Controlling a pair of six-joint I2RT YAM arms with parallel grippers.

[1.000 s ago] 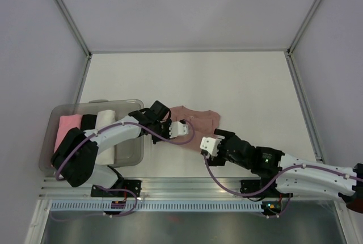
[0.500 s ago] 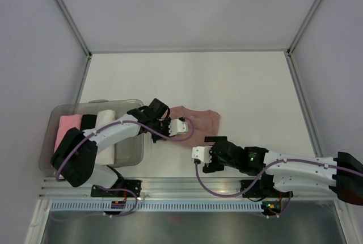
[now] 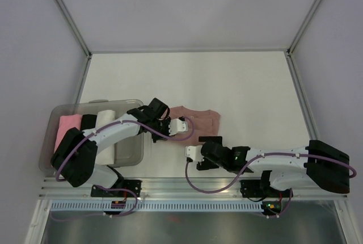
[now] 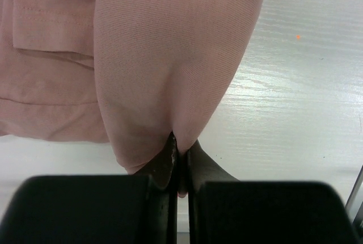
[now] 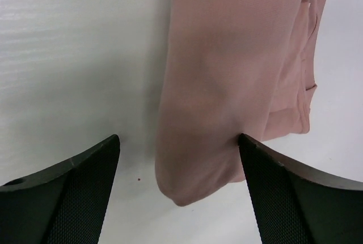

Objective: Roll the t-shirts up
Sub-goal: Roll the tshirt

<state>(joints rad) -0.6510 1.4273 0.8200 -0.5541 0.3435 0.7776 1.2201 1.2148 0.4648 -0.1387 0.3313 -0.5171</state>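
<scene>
Left tool, shut on a pinched fold at the 8 o'clock corner of the t-shirt, presumably anchors this garment, bunched on the table at 3 o'clock of the bin, while the right tool, jaws wide, lines up at 6 o'clock for a second grip.

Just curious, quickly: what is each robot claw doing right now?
Left gripper: shut on the pink t-shirt.
Right gripper: open, straddling the t-shirt's end, gripping nothing.
</scene>
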